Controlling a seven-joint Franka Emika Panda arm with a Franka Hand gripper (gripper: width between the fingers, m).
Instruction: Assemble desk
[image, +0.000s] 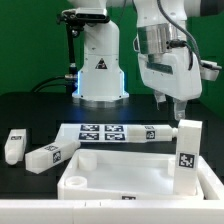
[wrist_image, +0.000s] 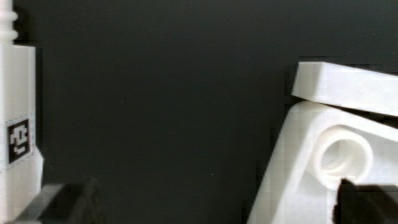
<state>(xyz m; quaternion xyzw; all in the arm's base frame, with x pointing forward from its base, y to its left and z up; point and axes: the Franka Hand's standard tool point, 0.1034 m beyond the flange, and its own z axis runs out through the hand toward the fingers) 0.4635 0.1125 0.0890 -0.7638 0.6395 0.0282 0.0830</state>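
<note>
The desk top (image: 125, 178), a white tray with a raised rim, lies at the front of the black table. One white tagged leg (image: 187, 155) stands upright at its corner on the exterior view's right. Two more legs (image: 13, 146) (image: 47, 155) lie flat on the exterior view's left. My gripper (image: 177, 108) hangs open and empty above and just behind the upright leg. In the wrist view the gripper (wrist_image: 214, 205) is over bare black table, one dark fingertip (wrist_image: 365, 198) over the desk top's corner socket (wrist_image: 338, 152). A tagged white leg (wrist_image: 18, 130) shows at the frame's edge.
The marker board (image: 112, 132) lies flat behind the desk top. The white cone-shaped robot base (image: 100, 70) stands at the back centre, with a dark stand (image: 68, 45) beside it. A white rail runs just below the desk top.
</note>
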